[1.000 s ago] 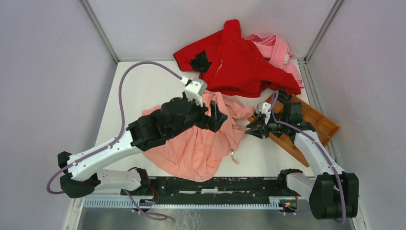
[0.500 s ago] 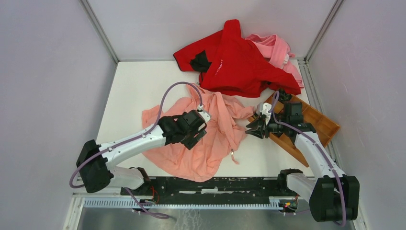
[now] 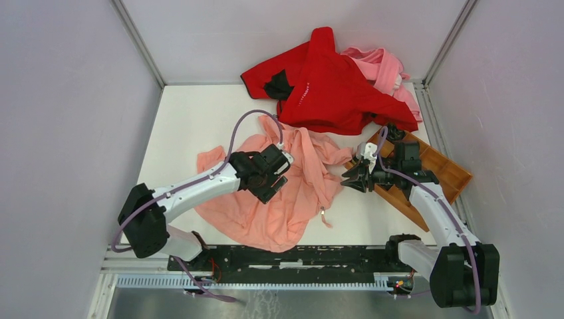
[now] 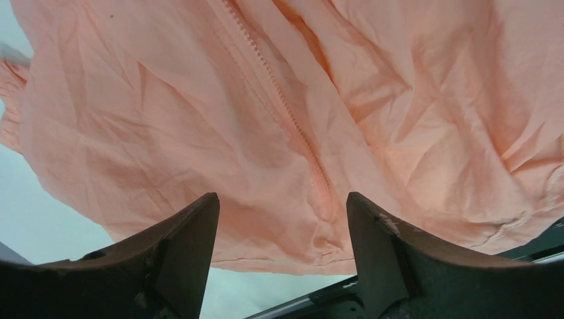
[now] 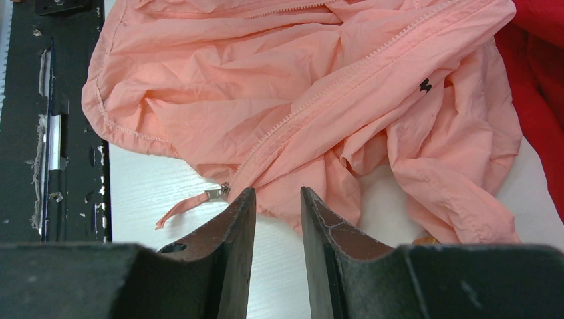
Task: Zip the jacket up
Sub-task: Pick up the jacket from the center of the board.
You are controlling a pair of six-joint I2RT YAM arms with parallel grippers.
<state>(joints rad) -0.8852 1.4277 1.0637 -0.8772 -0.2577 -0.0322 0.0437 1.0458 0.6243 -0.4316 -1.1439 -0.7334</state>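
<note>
Risk: left tool (image 4: 282, 211), jaws apart over the zipper (image 4: 284, 109) of the jacket (image 4: 153, 133), may pinch only loose fabric; right tool (image 5: 278, 199), jaws slightly apart and empty, has the zipper pull (image 5: 217, 193) just ahead.

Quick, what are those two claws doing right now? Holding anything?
Left gripper: open, empty, above the jacket.
Right gripper: open a little, holding nothing.

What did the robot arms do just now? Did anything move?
The left arm pulled back toward its base and dropped low over the jacket, its jaws narrowing but gripping nothing. The right arm, jacket and red top stayed put.
</note>
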